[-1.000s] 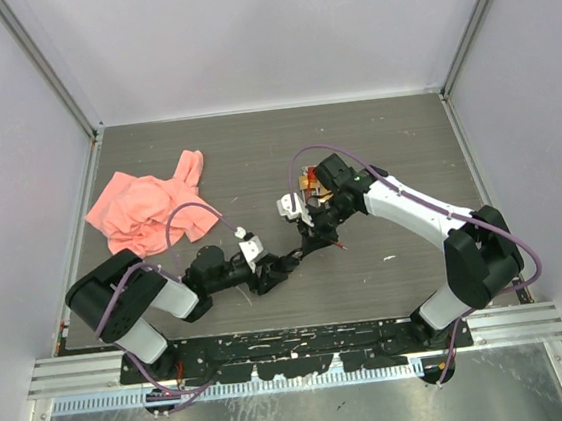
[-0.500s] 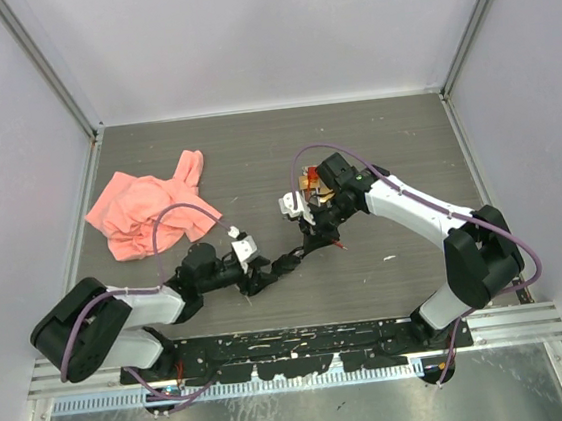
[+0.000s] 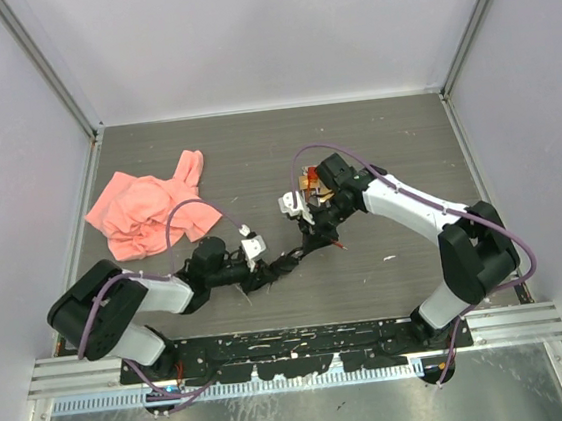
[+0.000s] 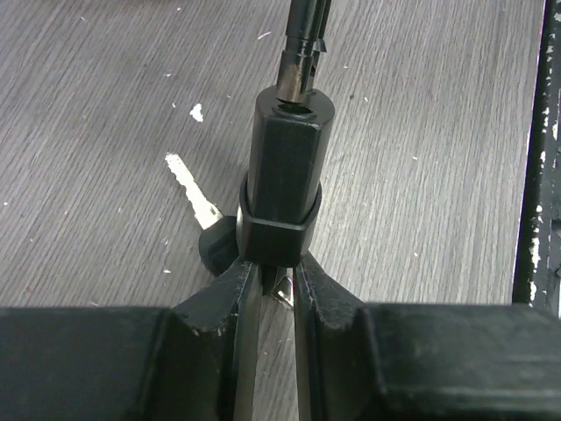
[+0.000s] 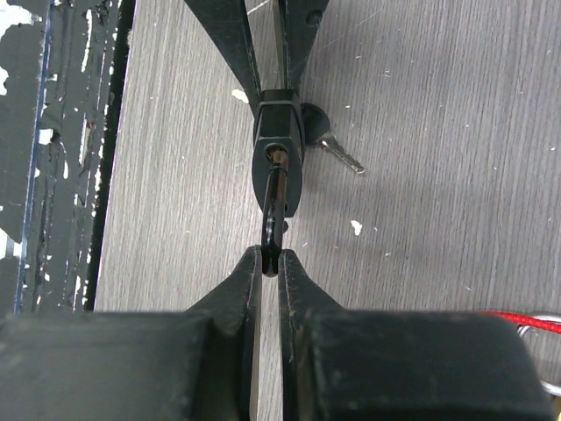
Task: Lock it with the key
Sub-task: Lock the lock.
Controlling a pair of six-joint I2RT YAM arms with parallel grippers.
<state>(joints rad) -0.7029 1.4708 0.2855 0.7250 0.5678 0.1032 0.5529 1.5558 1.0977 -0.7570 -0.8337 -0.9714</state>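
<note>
Small, rigid, probably slick lock (image 4: 282, 167): left tool (image 4: 275, 274) closes on the key at its base, while right tool (image 5: 270, 257) clamps the shackle; hold both firmly.

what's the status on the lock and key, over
Left gripper closing on the key at the lock's base. Right gripper pinching the lock's shackle. Spare key on the table beside the lock, not blocking.
</note>
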